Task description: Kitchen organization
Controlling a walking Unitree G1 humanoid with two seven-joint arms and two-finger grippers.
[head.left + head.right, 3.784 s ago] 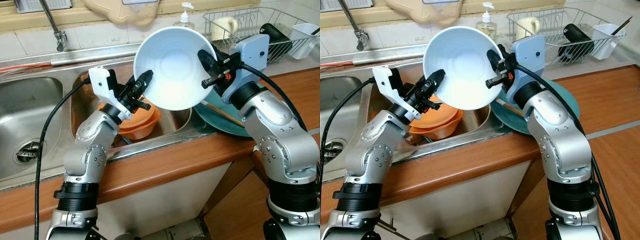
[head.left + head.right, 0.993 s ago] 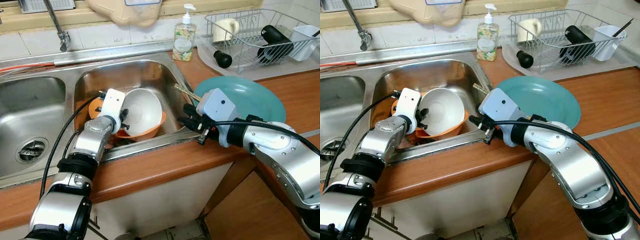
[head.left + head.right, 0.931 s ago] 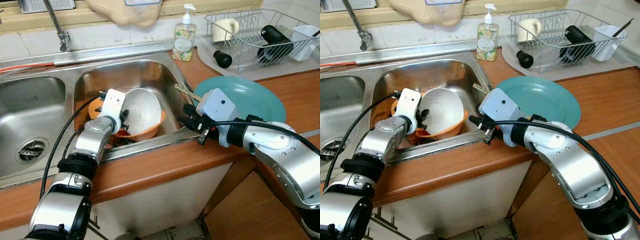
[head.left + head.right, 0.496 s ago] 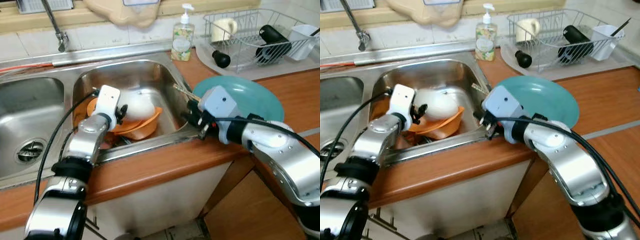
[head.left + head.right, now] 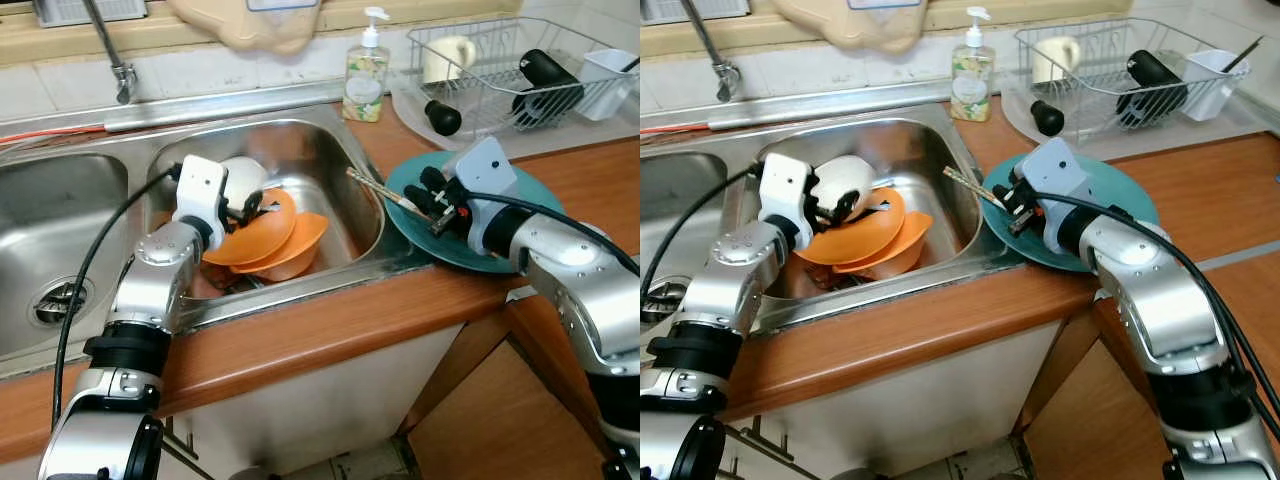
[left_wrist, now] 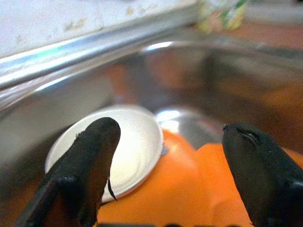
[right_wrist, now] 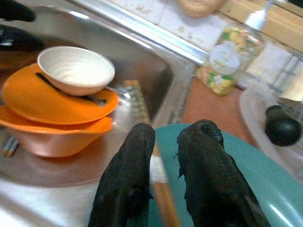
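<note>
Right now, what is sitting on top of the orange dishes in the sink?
A white bowl rests on the upper orange plate, which sits on an orange bowl. The open left gripper hovers by it. Dark utensils poke out under the stack; the sink bottom beneath is hidden.

White bowl (image 5: 243,181) sits upright on stacked orange dishes (image 5: 262,240) (in sink).

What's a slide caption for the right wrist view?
Right gripper passing above a chopstick over the teal plate, sink dishes beyond.
</note>
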